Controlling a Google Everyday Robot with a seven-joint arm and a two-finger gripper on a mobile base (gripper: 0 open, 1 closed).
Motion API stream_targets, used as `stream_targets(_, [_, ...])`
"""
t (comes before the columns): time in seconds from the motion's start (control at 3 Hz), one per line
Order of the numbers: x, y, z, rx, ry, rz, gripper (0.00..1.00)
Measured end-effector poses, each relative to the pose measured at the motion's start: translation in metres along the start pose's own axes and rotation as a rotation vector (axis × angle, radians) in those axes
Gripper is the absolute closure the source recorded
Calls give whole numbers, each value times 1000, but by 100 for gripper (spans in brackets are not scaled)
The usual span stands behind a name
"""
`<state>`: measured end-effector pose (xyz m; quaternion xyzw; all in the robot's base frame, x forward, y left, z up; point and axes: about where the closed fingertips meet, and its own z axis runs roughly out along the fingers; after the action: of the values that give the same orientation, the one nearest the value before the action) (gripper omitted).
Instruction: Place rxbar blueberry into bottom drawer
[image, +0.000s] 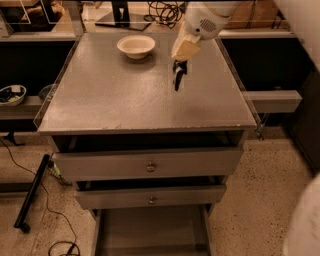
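Observation:
My gripper (176, 80) hangs from the white arm above the right middle of the grey cabinet top (110, 100), to the right of the cream bowl (136, 46). It is shut on the rxbar blueberry (177, 76), a thin dark bar with pale print that hangs upright well above the top. The bottom drawer (150, 232) is pulled out at the foot of the cabinet, and its flat grey floor shows with nothing on it.
Two grey drawers with small round knobs, upper (150, 163) and middle (150, 198), stand slightly pulled out above the bottom drawer. A black cable (50, 220) and a dark bar lie on the speckled floor at the left. Shelves flank the cabinet on both sides.

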<state>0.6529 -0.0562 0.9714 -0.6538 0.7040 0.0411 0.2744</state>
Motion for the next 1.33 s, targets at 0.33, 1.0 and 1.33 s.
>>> stream_targets(0.33, [14,13,-22,28,12,36,100])
stream_targets(1.0, [34,48,-57,52,3,30,100])
stream_targets(1.33, [38,64,-65,55,3,41,100])
